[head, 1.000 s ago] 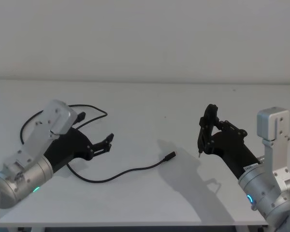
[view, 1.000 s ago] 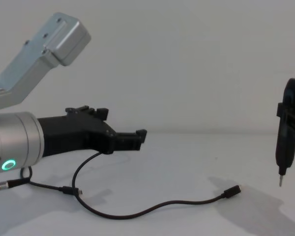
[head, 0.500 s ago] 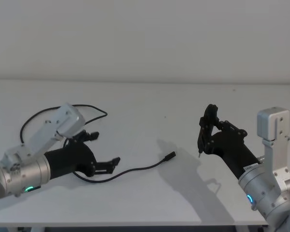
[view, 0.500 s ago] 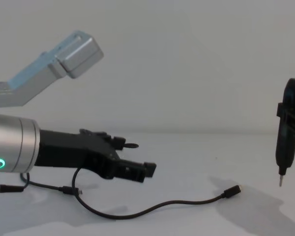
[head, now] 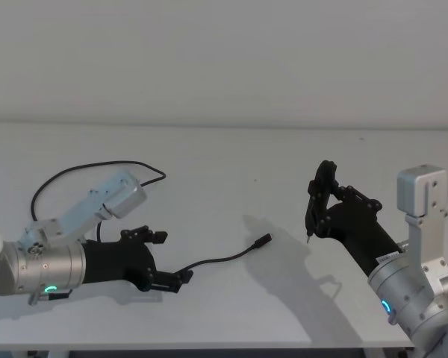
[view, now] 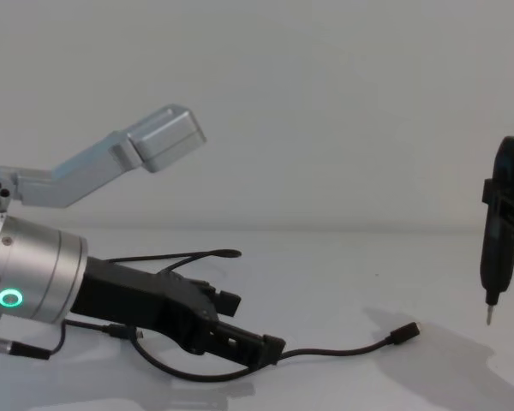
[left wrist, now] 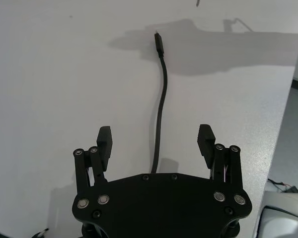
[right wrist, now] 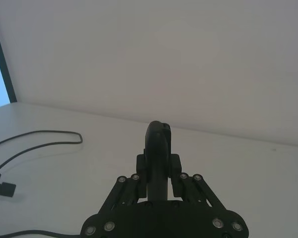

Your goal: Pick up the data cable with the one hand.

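- The left gripper [head: 172, 257] is hovering low over the table [head: 231, 156] at the lower left of the head view, its fingers [left wrist: 104, 141] spread wide and gripping nothing.
- The data cable [head: 224, 259] is running between those fingers, its small plug [head: 263, 240] lying toward the frame's middle.
- The right gripper [head: 327, 195] is hanging parked at the right, clamping a dark tool [head: 311, 216] upright.

Left claw [head: 169, 257], spread wide (data cable [head: 216, 259] running into it)
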